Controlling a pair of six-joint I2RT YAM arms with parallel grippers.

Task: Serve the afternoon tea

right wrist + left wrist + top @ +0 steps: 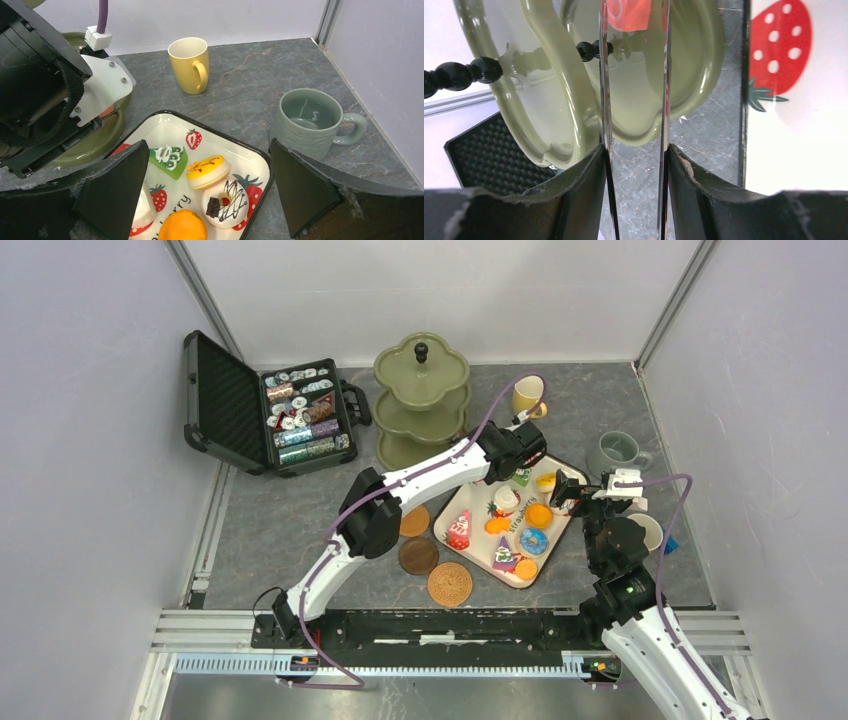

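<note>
The olive-green three-tier stand (421, 390) stands at the back. My left gripper (525, 452) is by its lowest tier (95, 145) and is about half open. The strawberry tray (443, 537) holds several toy cakes and donuts, among them a green slice (169, 159), a yellow cake (207, 171) and a white donut (227, 202). My right gripper (566, 490) hangs open and empty over the tray's right end (209, 150). The yellow mug (527, 395) and the grey-green mug (615, 452) stand behind the tray. Three brown coasters (418, 556) lie left of it.
An open black case of poker chips (300, 415) lies at the back left. A pale mug (652, 530) is partly hidden behind my right arm. White walls close in the table at the back and on both sides.
</note>
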